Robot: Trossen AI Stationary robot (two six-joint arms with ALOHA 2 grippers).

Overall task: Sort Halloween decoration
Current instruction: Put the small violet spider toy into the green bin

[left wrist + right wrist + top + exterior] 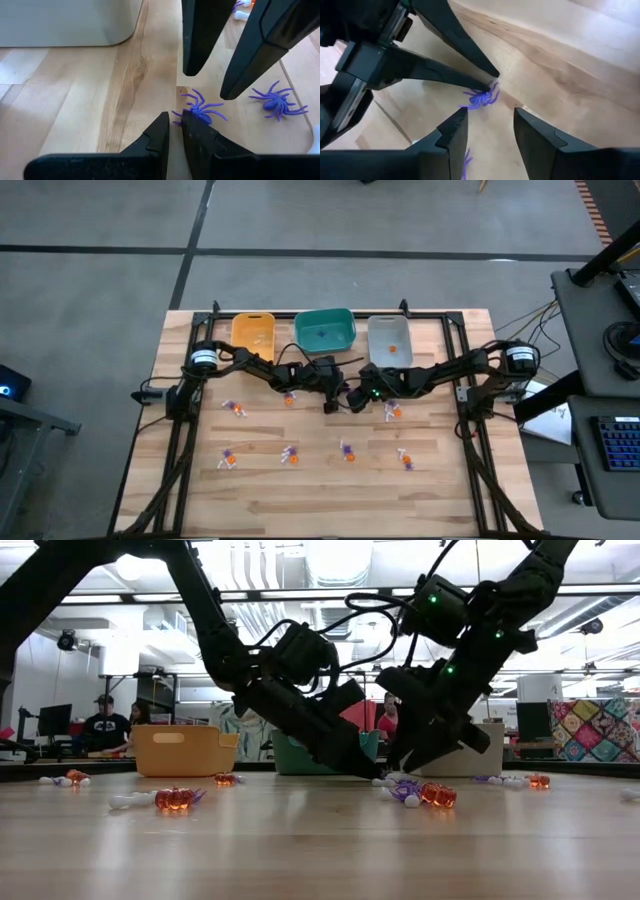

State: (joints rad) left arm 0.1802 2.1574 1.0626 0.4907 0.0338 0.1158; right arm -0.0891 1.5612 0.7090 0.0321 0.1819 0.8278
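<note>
Left jaws (pixel 175 131) — nearly closed beside spider (pixel 199 111)

purple spider (pixel 199 111) partly behind left hand (pixel 175 126), trinket kinds unreadable from above

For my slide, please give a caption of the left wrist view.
Left gripper, nearly shut, touches a small purple plastic spider on the wooden table.

Wooden slat table (pixel 330 490), light planks. Three bins along far edge: yellow bin (pixel 253 330), teal bin (pixel 325 329), grey bin (pixel 388 335). Small trinkets (pixel 291 455) scattered loose on planks, orange, purple and white. One purple spider (pixel 198 110) flat at left gripper (pixel 174 125) tip; second spider (pixel 276 103) just beside, possibly touching nothing.
</note>
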